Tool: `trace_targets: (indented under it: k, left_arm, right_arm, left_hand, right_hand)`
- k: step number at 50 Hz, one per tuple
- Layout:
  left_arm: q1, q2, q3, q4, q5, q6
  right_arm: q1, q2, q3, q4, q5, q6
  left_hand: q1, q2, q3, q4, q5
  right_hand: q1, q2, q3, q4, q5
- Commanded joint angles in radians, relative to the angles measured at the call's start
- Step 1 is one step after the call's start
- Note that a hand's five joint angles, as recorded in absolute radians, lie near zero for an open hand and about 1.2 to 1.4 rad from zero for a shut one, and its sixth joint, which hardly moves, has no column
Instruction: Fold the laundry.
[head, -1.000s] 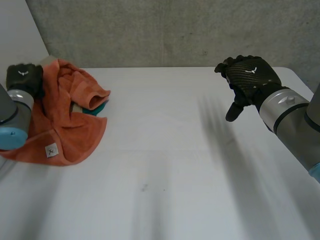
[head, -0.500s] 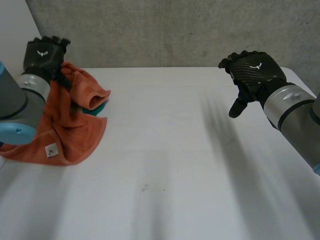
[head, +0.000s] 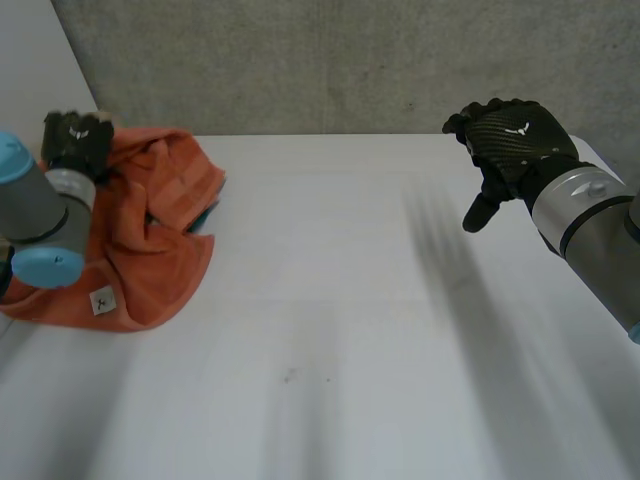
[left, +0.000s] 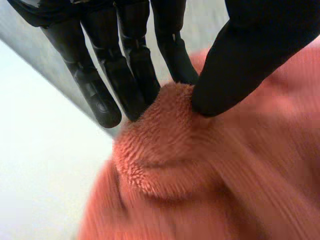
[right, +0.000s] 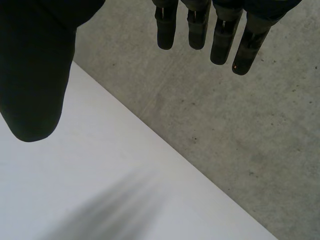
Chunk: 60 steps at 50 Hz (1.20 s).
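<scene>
Left hand pinches a ridge of the crumpled orange towel at the table's left side; soft, light, floppy terry, probably best taken by a corner. Right hand hangs open, empty

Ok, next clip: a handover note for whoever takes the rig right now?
Left hand: shut on the orange towel, pinching a raised fold between thumb and fingers.
Right hand: open, empty, above the table's right side.
Towel lies crumpled at the table's left, teal cloth peeking from under it.
Done: nothing folded.
Left: spread and fold the towel, then the teal cloth.
</scene>
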Motion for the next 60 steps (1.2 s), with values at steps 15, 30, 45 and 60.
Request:
trace_targets:
  k: [15,30,45,60]
  left_arm:
    - [-0.596,0.359,-0.337,-0.004,0.03,-0.455]
    - [-0.488,0.318,-0.323,-0.034,-0.064,-0.313]
    - [-0.125,0.177,-0.286,-0.031,-0.064,0.06]
    - [-0.07,-0.053,-0.123,-0.023,-0.026,0.143]
  right_arm:
    - [-0.086,-0.031,-0.026,-0.003,-0.001,0.003]
    - [-0.094,-0.03,-0.026,-0.003,-0.002,0.003]
    - [-0.079,-0.021,-0.023,-0.003,-0.001,0.002]
    - [-0.077,-0.019,-0.014,-0.003,0.0,0.002]
  left_hand:
    - [0.274,0.211,0.22,0.199,0.249]
    - [-0.867,-0.931,-0.922,-0.942,-0.892]
    - [-0.911,-0.975,-0.966,-0.987,-0.936]
    - [-0.191,-0.254,-0.245,-0.266,-0.216]
  right_hand:
    - [-0.025,-0.047,-0.039,-0.06,-0.063]
    - [-0.025,-0.047,-0.039,-0.06,-0.063]
    - [-0.025,-0.047,-0.039,-0.06,-0.063]
    - [-0.025,-0.047,-0.039,-0.06,-0.063]
